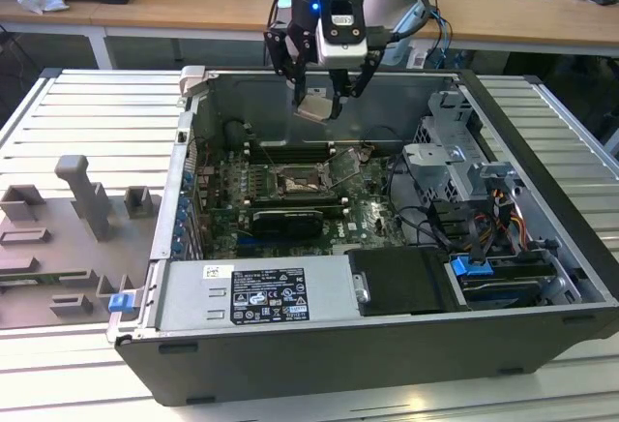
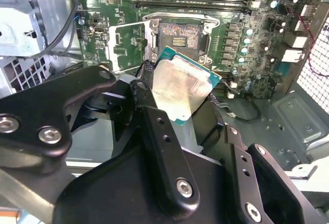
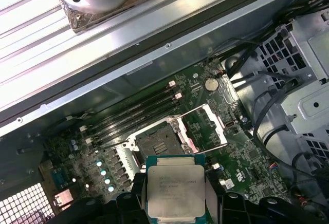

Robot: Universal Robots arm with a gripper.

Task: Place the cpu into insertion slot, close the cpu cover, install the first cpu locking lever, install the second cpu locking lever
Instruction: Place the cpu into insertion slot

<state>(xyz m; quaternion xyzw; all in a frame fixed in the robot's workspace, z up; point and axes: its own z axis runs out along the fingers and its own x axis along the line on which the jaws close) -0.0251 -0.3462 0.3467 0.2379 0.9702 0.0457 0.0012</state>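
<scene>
Gripper [image 1: 317, 102] clamped on cpu [image 1: 314, 109] edges, cpu held above case interior, apart from insertion slot [image 1: 302, 182] at mobo ctr, slot contacts exposed, cpu cover [image 3: 218, 126] flipped open beside slot.

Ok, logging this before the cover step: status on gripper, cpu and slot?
Status: gripper shut on the cpu, held above the motherboard. Insertion slot bare, cpu cover swung open. Nothing in the way between cpu and slot.
</scene>
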